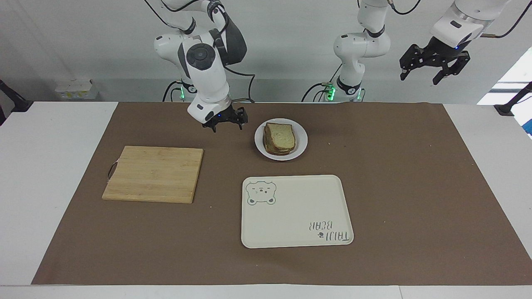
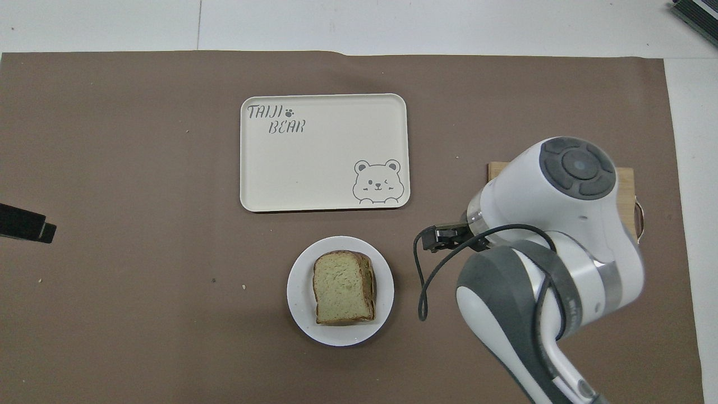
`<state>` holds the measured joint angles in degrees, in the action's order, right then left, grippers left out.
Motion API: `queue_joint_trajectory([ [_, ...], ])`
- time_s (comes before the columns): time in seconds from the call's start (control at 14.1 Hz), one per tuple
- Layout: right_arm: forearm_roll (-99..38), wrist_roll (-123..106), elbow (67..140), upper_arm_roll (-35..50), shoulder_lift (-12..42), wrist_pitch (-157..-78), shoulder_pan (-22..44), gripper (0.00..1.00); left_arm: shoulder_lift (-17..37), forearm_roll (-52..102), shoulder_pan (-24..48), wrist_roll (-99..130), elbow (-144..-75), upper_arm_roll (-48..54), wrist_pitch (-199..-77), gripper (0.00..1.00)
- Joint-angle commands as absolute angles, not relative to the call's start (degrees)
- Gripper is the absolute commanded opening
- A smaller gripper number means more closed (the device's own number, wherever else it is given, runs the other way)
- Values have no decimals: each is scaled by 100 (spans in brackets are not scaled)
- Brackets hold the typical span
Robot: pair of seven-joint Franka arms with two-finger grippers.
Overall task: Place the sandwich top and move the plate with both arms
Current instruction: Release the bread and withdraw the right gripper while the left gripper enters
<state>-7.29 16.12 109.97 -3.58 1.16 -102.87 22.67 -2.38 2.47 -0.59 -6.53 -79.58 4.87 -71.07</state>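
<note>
The sandwich top (image 1: 282, 136) (image 2: 341, 283), a pale slice with brown crust, lies flat on a stack of bread on the small white plate (image 1: 302, 140) (image 2: 300, 293). The plate stands on the brown mat, nearer to the robots than the tray. My right gripper (image 1: 225, 121) (image 2: 436, 240) hangs open and empty well above the mat, beside the plate toward the right arm's end. Nothing touches the bread. My left gripper (image 1: 433, 70) (image 2: 25, 226) waits open, raised high over the left arm's end of the table.
A cream tray with a bear drawing (image 1: 295, 211) (image 2: 325, 163) lies just farther from the robots than the plate. A wooden cutting board (image 1: 153, 173) lies toward the right arm's end, mostly covered by the right arm in the overhead view. Crumbs dot the mat.
</note>
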Motion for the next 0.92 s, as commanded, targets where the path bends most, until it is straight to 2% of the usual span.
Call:
queue_joint_trajectory([
  [0.0,-624,1556,10986,-308,-61,-10038,1698,100,-334,290,-97,-659,-8042,448,-7154,100],
  [0.28,-615,1556,10908,-308,-97,-10028,977,100,-89,307,-141,-668,-7779,413,-7225,100],
  [0.85,-255,1153,10811,-316,-140,-9791,291,100,-255,755,-123,-642,-8094,422,-7304,100],
])
